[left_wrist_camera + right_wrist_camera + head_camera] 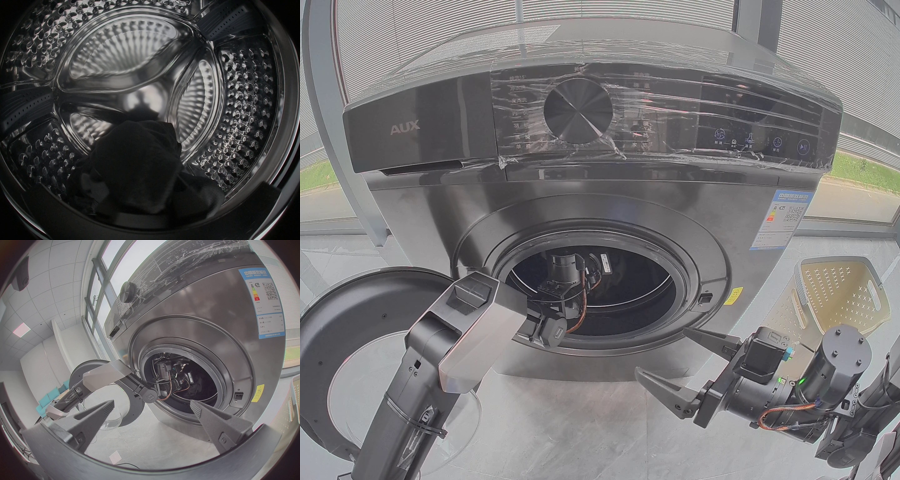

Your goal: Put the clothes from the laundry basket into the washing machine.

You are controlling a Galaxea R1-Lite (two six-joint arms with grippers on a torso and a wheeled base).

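The grey front-loading washing machine (581, 187) stands with its round door (356, 325) swung open to the left. My left arm passes through the opening, and my left gripper (565, 267) is inside the drum mouth. Dark cloth is bunched at that gripper's fingers, covering them, inside the shiny perforated drum (250, 93). My right gripper (662, 351) hangs open and empty over the floor, in front of the machine's lower right. The pale yellow laundry basket (837, 294) sits on the floor to the right of the machine, with no clothes visible in it.
Grey tiled floor (581, 425) lies open in front of the machine. The open door (84, 368) takes up the space at the left, behind my left arm (106, 374). Windows run behind the machine. The basket rim (295, 396) is close beside my right arm.
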